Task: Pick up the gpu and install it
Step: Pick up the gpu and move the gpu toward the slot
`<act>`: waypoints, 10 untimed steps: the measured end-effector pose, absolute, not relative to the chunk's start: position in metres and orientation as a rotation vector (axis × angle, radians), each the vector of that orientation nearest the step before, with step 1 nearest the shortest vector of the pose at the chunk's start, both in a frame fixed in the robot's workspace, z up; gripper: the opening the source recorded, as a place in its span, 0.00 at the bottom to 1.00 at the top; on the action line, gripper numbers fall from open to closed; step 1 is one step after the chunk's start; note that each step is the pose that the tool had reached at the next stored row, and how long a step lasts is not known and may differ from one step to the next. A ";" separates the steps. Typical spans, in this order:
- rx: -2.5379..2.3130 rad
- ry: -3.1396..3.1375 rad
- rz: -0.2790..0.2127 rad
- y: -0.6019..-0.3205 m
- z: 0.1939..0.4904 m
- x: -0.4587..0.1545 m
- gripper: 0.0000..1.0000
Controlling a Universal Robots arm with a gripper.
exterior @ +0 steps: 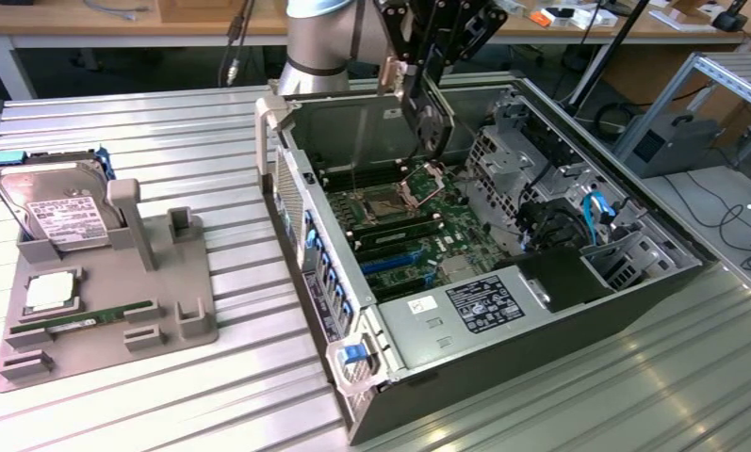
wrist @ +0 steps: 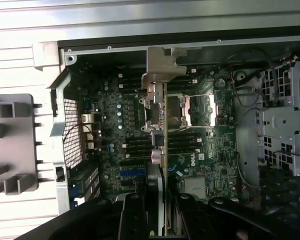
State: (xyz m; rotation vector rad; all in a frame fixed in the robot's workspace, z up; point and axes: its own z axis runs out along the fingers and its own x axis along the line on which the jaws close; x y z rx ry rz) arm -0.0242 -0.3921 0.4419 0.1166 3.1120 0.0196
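Note:
My gripper [exterior: 428, 58] hangs over the open computer case [exterior: 350, 377] and is shut on the gpu [exterior: 427, 118]. The card hangs edge-down above the far end of the motherboard [exterior: 407, 231], clear of the board. In the wrist view the gpu [wrist: 165, 130] shows edge-on, a thin green card with its silver end bracket [wrist: 159, 67] toward the case's rear wall. The dark fingers [wrist: 132, 215] of my gripper [wrist: 161, 205] clamp it from both sides. Below it lie the motherboard [wrist: 115, 125] and its slots.
A grey fixture tray [exterior: 180, 311] on the exterior view's left holds a silver hard drive [exterior: 61, 212], a square chip [exterior: 51, 290] and a long memory stick [exterior: 80, 322]. Drive cages and cables [exterior: 563, 207] crowd the case's right side. The table is ribbed metal [exterior: 161, 405].

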 end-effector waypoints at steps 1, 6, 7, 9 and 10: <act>0.117 3.112 0.019 -0.392 0.442 -0.023 0.27; 0.117 3.112 0.019 -0.393 0.438 -0.019 0.27; 0.116 3.112 0.019 -0.393 0.437 -0.017 0.27; 0.116 3.112 0.019 -0.393 0.435 -0.015 0.27; 0.117 3.112 0.019 -0.393 0.434 -0.014 0.27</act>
